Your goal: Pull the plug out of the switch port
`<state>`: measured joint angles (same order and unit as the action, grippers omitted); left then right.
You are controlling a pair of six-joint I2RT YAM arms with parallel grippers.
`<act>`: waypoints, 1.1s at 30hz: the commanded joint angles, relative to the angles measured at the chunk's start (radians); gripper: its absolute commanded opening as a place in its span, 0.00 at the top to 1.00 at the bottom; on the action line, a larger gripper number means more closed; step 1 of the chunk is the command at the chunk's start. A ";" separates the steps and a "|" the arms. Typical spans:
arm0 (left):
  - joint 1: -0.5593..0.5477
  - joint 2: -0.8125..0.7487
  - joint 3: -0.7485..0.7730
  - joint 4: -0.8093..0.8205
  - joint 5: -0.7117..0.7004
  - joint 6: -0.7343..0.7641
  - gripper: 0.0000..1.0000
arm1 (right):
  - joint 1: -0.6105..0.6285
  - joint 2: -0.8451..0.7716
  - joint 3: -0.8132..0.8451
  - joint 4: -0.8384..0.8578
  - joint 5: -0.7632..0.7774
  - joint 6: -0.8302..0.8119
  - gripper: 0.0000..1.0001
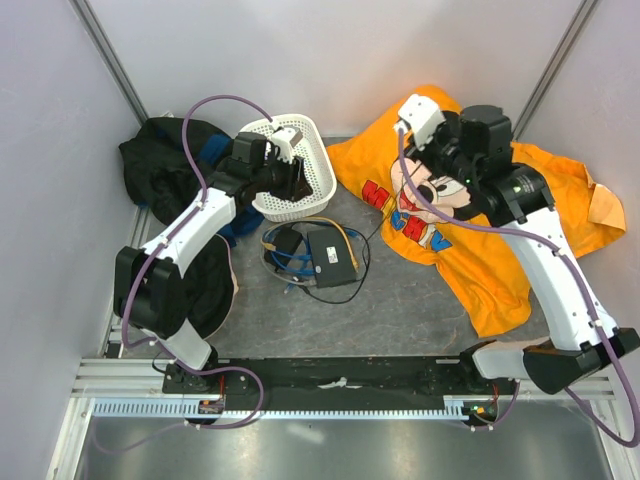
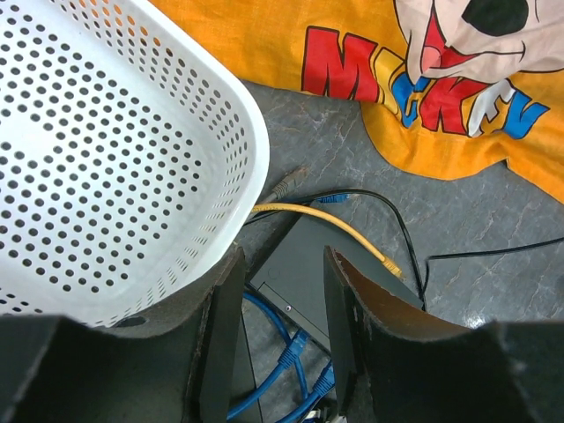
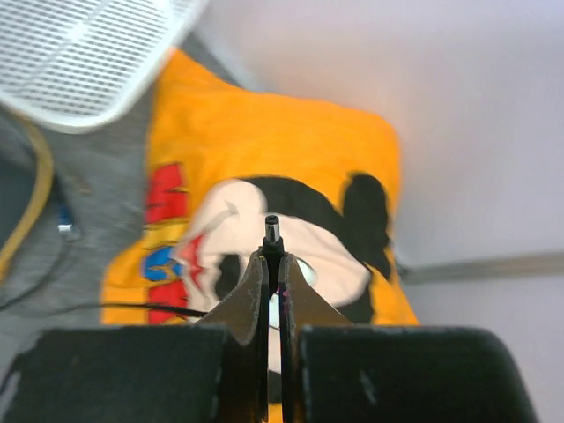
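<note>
The switch, a flat black box [image 1: 333,257], lies on the grey table with blue network cables plugged into it and a yellow one lying across it. In the left wrist view the switch [image 2: 300,264] sits just below my fingers. Its power socket is not visible. My left gripper [image 1: 293,180] is open and empty, hovering between the basket and the switch, also seen in its wrist view [image 2: 282,335]. My right gripper [image 3: 273,260] is shut on a small black barrel plug [image 3: 272,231], raised above the orange shirt, away from the switch. A thin black cable [image 3: 132,307] trails from it.
A white perforated basket [image 1: 290,150] stands at the back, close to my left fingers [image 2: 106,150]. An orange Mickey shirt [image 1: 500,250] covers the right side. A dark garment [image 1: 165,160] lies at the back left. A smaller black power brick [image 1: 288,240] lies beside the switch.
</note>
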<state>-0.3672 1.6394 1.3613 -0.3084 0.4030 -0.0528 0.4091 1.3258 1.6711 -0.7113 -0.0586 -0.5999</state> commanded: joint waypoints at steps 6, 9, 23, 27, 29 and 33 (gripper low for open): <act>-0.001 0.016 0.018 0.037 0.048 -0.002 0.52 | -0.364 0.081 0.150 0.147 0.155 -0.038 1.00; -0.001 0.017 0.018 0.042 0.054 -0.009 0.52 | -0.507 0.122 0.153 0.196 0.140 -0.052 1.00; -0.003 -0.016 -0.067 0.058 0.046 -0.004 0.52 | -0.569 -0.022 -0.288 0.187 -0.116 -0.077 1.00; -0.003 -0.023 -0.093 0.063 0.054 -0.015 0.52 | -0.416 -0.123 -0.448 0.142 -0.133 0.012 0.97; -0.003 -0.026 -0.103 0.065 0.059 -0.025 0.52 | -0.328 -0.140 -0.528 0.139 -0.113 0.063 0.91; -0.001 -0.056 -0.119 0.065 0.063 -0.030 0.52 | -0.282 -0.113 -0.599 0.130 -0.133 0.115 0.79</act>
<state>-0.3672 1.6424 1.2556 -0.2810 0.4370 -0.0605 0.1078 1.1923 1.1385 -0.5716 -0.1703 -0.5770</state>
